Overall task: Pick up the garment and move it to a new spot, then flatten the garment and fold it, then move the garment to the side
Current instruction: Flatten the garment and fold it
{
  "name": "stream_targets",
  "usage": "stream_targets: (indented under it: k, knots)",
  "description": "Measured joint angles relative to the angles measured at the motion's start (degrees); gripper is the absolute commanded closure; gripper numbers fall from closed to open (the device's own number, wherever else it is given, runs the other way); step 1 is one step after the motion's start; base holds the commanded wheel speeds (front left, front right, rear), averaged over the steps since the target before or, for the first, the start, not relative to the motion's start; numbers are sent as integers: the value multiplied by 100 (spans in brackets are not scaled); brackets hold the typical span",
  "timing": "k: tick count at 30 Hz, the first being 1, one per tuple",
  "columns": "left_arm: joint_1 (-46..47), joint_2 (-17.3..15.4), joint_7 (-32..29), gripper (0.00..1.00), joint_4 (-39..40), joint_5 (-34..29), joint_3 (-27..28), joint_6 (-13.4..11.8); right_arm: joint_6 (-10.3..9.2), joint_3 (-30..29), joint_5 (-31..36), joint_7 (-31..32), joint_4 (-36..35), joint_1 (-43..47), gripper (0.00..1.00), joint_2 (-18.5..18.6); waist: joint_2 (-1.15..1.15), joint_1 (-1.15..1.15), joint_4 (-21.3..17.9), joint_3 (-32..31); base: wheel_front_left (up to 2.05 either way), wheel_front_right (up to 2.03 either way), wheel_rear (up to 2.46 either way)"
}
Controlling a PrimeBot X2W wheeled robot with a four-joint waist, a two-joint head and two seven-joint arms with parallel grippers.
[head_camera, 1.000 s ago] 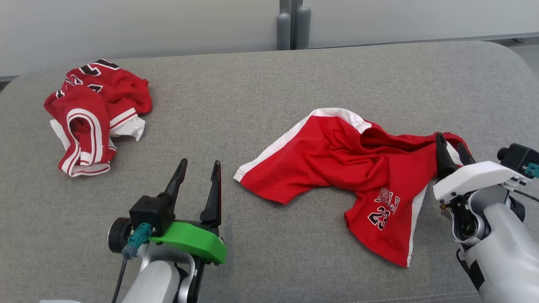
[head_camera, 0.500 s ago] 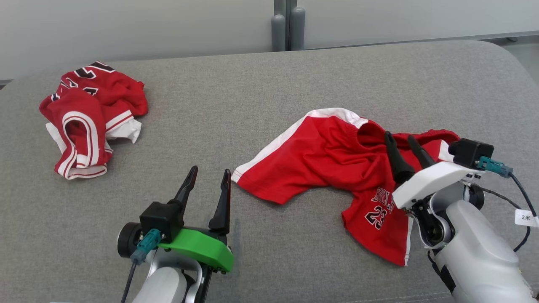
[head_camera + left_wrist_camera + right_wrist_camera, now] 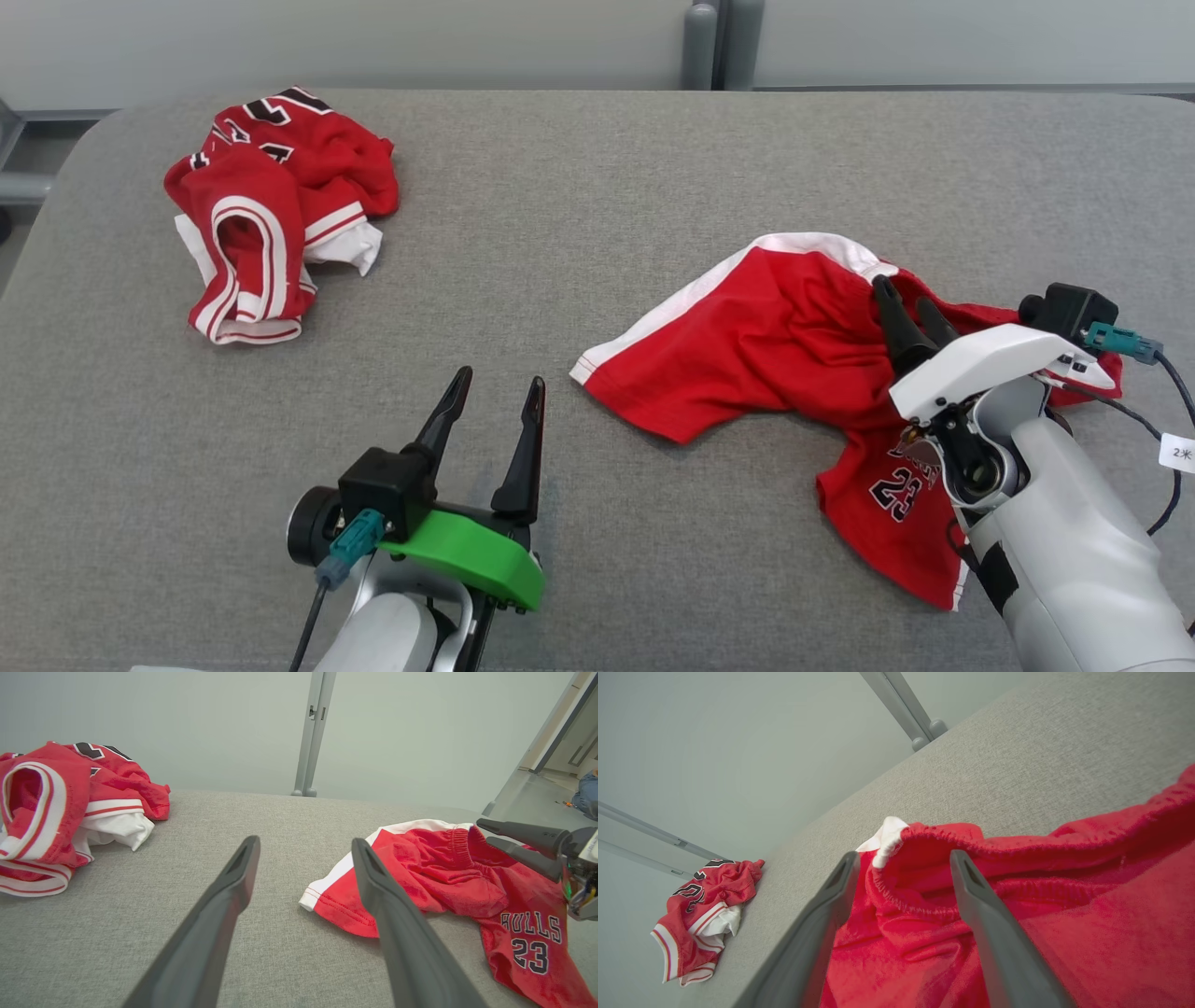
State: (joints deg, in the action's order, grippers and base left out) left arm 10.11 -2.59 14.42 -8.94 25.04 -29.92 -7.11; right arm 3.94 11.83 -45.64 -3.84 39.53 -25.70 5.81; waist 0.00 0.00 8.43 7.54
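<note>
While my right gripper (image 3: 901, 294) hangs with jaws spread wide at the elastic waistband of the red shorts (image 3: 747, 355), closed on nothing, my left gripper (image 3: 500, 376) stands equally open, near and left of their hem; the shorts lie right of centre on the grey surface (image 3: 597, 168), printed BULLS 23; a crumpled red jersey (image 3: 280, 196) sits far left; my cable tag (image 3: 1178, 454) reads 2米.
</note>
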Motion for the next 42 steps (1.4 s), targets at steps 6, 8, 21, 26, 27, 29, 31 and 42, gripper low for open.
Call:
stream_targets:
  k: [6,8,21,26,27,29,31,42]
  knots:
    - [48,0,0,0,19,7,8,0,1,-26,-138,121,127,-167,0,-42,0,0,264,114,0,0,0]
    - [49,1,0,0,20,7,55,0,1,-25,-140,145,176,-256,7,-45,0,0,318,156,0,0,0]
    - [53,1,0,0,45,7,167,0,-60,14,52,5,345,-606,55,14,0,0,339,298,0,0,0]
    - [54,1,0,0,45,7,188,0,-127,13,74,-78,417,-649,55,7,0,0,279,300,0,0,0]
    - [54,1,0,0,45,7,191,0,-154,9,77,-109,437,-662,55,7,0,0,267,299,0,0,0]
    - [54,1,0,0,45,7,193,0,-155,1,77,-125,450,-670,63,7,0,0,255,298,0,0,0]
    - [55,1,0,0,43,7,197,0,-155,-3,77,-168,478,-670,80,7,0,0,233,296,0,0,0]
    - [58,1,0,0,20,4,300,0,-94,16,85,-255,626,-688,100,2,0,0,143,283,0,0,0]
